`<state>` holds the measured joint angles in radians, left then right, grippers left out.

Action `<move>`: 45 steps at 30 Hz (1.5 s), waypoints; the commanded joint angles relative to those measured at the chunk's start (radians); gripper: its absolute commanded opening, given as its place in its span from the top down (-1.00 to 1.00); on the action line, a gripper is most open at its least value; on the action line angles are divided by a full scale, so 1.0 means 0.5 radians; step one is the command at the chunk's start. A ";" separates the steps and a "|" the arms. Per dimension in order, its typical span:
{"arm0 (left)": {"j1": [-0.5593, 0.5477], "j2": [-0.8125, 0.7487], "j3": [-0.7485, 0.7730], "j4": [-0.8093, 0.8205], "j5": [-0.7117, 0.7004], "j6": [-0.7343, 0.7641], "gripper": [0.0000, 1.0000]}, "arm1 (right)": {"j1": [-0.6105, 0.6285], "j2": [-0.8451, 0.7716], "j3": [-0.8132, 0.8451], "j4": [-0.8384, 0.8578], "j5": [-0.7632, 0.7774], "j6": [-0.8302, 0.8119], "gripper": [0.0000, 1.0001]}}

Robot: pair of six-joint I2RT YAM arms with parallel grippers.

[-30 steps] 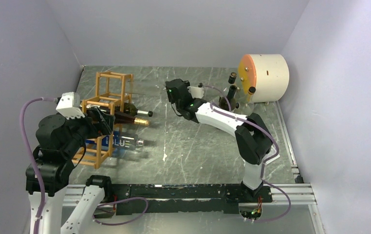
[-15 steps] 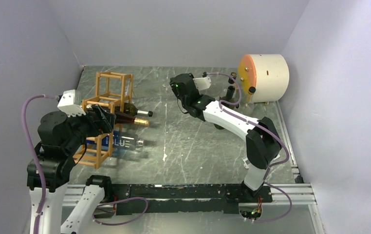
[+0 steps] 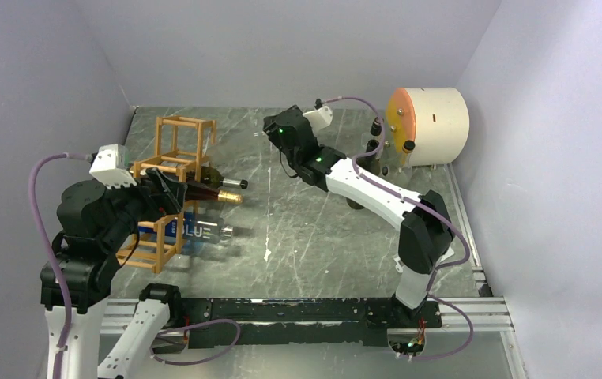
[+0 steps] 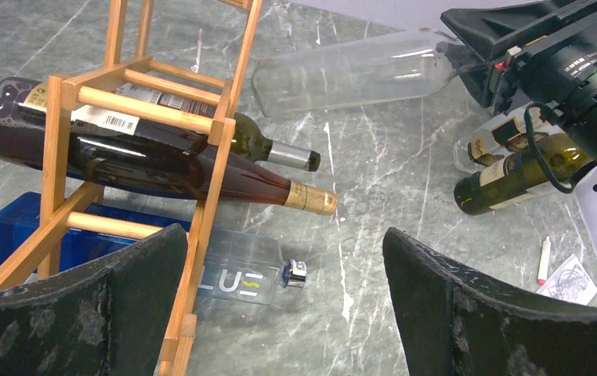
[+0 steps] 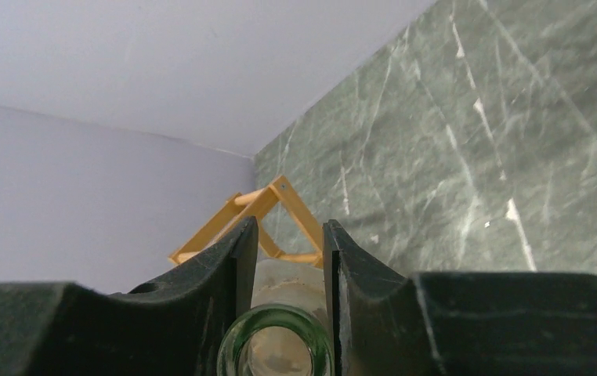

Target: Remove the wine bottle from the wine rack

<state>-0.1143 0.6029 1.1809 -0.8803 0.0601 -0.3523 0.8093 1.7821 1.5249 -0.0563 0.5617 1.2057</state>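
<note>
The right gripper (image 5: 286, 235) is gripping the wine bottle (image 4: 350, 74), a clear glass one, by the neck; its fingers (image 5: 233, 258) are standing close together on either side of the neck, just behind the open mouth; the bottle is hanging roughly level in the air, out of the wine rack (image 4: 154, 117), with its base just beside the rack's upper front post; whether glass and wood are touching there cannot be told. The left gripper (image 4: 286, 239) is hovering in front of the rack, spread wide and holding nothing. A dark bottle with gold foil (image 4: 201, 168) and a green bottle with a silver cap (image 4: 264, 149) are lying in the rack's middle cells, necks poking out of the front; a blue bottle (image 4: 45, 235) is lying in the bottom cell. Three more bottles (image 4: 515, 176) are sitting on the table well away from the rack, under the right arm.

The removal is looking nearly done, but trouble is waiting. The hold is only at the neck, so the heavy body is levering on smooth glass and may sag or slip. Any sideways swing could knock the base into the post, shifting the light rack and rolling the other bottles. Lowering it carelessly could strike the bottles away from the rack.
</note>
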 commanded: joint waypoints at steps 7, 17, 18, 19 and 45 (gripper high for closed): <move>-0.007 0.023 0.024 0.056 0.058 -0.010 -0.97 | -0.022 -0.364 -0.043 0.336 0.168 -1.441 1.00; -0.008 0.068 -0.074 0.167 0.149 -0.129 -0.97 | -0.495 -0.489 -0.055 0.135 -0.595 -2.058 1.00; -0.008 0.074 -0.085 0.174 0.138 -0.137 -0.97 | -0.528 -0.473 -0.043 0.123 -0.646 -2.115 1.00; -0.008 0.085 -0.093 0.179 0.139 -0.137 -0.97 | -0.547 -0.442 -0.009 0.101 -0.673 -2.169 1.00; -0.008 0.096 -0.025 0.204 0.129 -0.093 -0.97 | -0.595 -0.245 -0.361 0.509 -0.474 -2.482 1.00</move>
<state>-0.1143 0.6640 1.1320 -0.7975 0.1123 -0.4095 0.5163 1.6657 1.3739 0.0559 0.2756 -0.0097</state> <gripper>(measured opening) 0.985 0.365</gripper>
